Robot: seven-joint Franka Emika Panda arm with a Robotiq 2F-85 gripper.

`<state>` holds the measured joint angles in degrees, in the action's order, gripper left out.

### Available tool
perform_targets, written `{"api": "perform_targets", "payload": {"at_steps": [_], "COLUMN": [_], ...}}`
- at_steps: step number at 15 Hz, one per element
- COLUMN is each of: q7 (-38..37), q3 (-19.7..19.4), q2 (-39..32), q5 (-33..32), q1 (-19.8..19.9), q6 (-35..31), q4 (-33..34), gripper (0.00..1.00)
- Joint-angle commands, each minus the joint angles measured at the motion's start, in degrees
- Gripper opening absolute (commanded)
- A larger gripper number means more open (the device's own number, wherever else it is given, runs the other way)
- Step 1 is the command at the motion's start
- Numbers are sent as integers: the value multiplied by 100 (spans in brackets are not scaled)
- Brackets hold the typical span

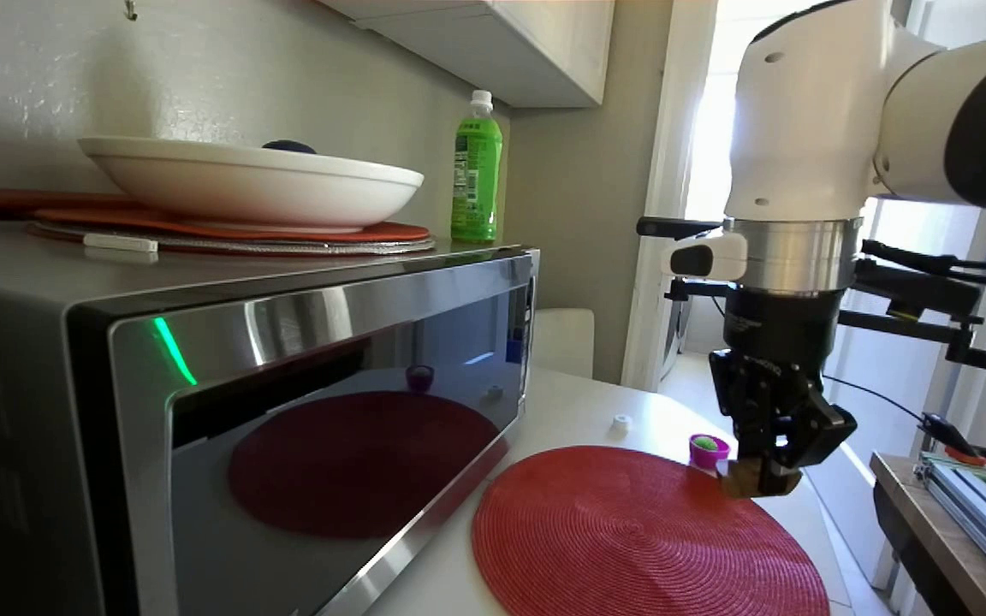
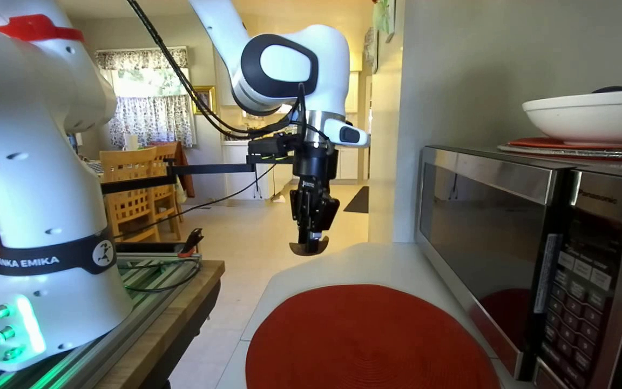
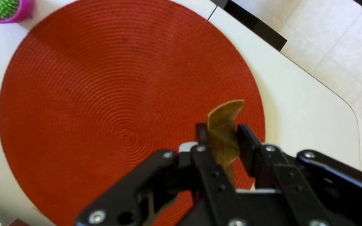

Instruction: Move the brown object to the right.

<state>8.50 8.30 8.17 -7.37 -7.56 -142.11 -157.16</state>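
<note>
The brown object is a small curved brown piece. It shows between the finger pads in the wrist view [image 3: 225, 117] and under the fingertips in both exterior views [image 1: 741, 479] [image 2: 301, 249]. My gripper [image 1: 769, 469] is shut on it; the gripper also shows in an exterior view [image 2: 311, 240] and in the wrist view [image 3: 221, 135]. The gripper points down and holds the object above the table's height. In the wrist view the object appears over the outer part of the round red placemat [image 3: 105, 78]. The pads hide part of the object.
A small pink cup [image 1: 709, 460] with a green thing in it stands beside the placemat. A small white object [image 1: 621, 423] lies on the table [image 1: 570, 402]. A microwave [image 1: 330, 479] stands along the wall, bearing a white bowl [image 1: 245, 184] and a green bottle [image 1: 478, 180].
</note>
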Motion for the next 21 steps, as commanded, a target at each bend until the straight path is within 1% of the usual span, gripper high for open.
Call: {"api": "perform_targets", "payload": {"at_steps": [1,2,3,5,8,11,12,14,16,17,18,21], "q7": [280,294,446,858,1640,2719,2984,3451,3795,3877,3952,3797], "q3": [-131,-175,-270,-506,-1017,-1682,-1849,-2111,-2247,-2269,-2263,-2244], "q2": [329,455,411,415,421,301,246,127,-12,-136,-184,-466], "q5": [2,-47,-94,-264,-1030,-1621,-1842,-2044,-2116,-2155,-2149,-2179], "q1": [5,36,98,255,775,1319,1479,1720,1846,1889,1900,1952], "q6": [615,693,804,820,633,202,35,-376,-790,-1025,-1126,-1445], "q4": [10,-101,-23,12,-54,-48,-17,-5,6,6,6,3], "gripper": [7,7,7,7,7,7,7,7,7,7,7,7]}}
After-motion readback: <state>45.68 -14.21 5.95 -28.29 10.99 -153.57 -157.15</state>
